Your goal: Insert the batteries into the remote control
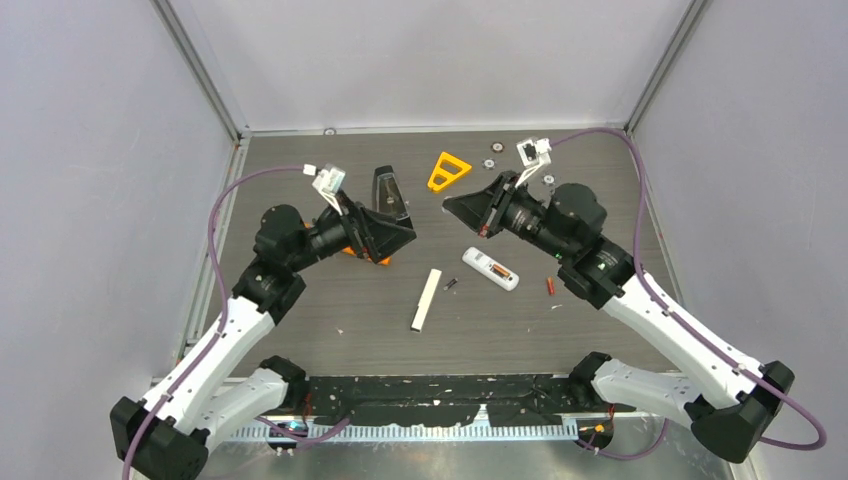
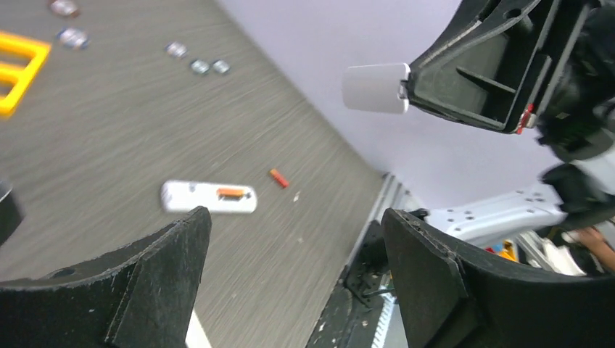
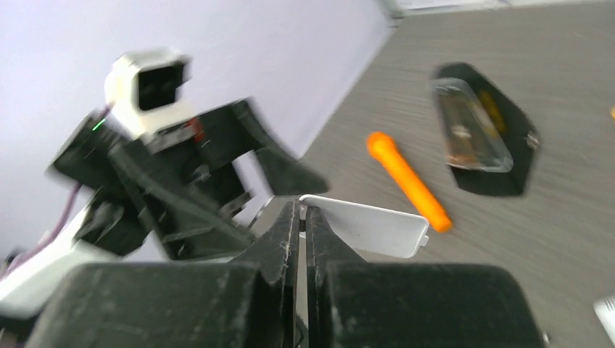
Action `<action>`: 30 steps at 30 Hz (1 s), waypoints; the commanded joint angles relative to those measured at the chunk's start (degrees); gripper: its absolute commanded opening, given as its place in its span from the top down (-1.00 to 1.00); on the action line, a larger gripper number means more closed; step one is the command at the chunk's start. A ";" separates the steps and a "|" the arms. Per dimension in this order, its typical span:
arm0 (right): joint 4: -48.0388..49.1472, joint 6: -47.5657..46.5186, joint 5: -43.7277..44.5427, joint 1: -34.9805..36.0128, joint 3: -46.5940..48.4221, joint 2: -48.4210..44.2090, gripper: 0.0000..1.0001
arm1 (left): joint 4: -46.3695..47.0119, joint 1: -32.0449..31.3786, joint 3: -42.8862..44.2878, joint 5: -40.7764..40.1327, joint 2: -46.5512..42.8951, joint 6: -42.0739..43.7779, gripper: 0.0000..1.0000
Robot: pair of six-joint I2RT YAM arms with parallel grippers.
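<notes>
The white remote control [image 1: 490, 268] lies on the table right of centre with its compartment up and an orange battery [image 1: 501, 271] in it. The left wrist view shows the remote [image 2: 209, 197] and that battery [image 2: 230, 192] too. A red battery [image 1: 550, 286] [image 2: 279, 177] lies to the remote's right, and a dark grey battery [image 1: 451, 284] to its left. My right gripper [image 1: 447, 205] [image 3: 304, 210] hangs above the table, shut on the edge of a thin white cover [image 3: 370, 228] [image 2: 376, 88]. My left gripper [image 1: 400, 235] [image 2: 297, 217] faces it, open and holding nothing.
A long white bar [image 1: 426, 299] lies near the table's middle. At the back are a yellow triangle [image 1: 448, 170], a black case with a clear lid [image 1: 392, 192] [image 3: 482, 138] and small silver discs [image 1: 490, 163]. An orange stick [image 3: 406, 179] lies beside the case.
</notes>
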 commanded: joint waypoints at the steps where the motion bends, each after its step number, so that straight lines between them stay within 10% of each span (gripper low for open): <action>1: 6.83 -14.27 -25.21 -0.86 6.76 -1.53 0.89 | 17.09 2.70 3.70 16.17 2.25 -5.13 -0.77; 15: 18.03 -7.89 -56.25 -0.77 15.19 -1.09 0.89 | 64.76 4.75 10.30 29.89 9.26 -36.30 -0.76; 30: 44.14 11.13 -61.67 3.71 19.72 7.91 0.90 | 71.52 -0.66 19.44 36.91 15.32 -41.38 -0.60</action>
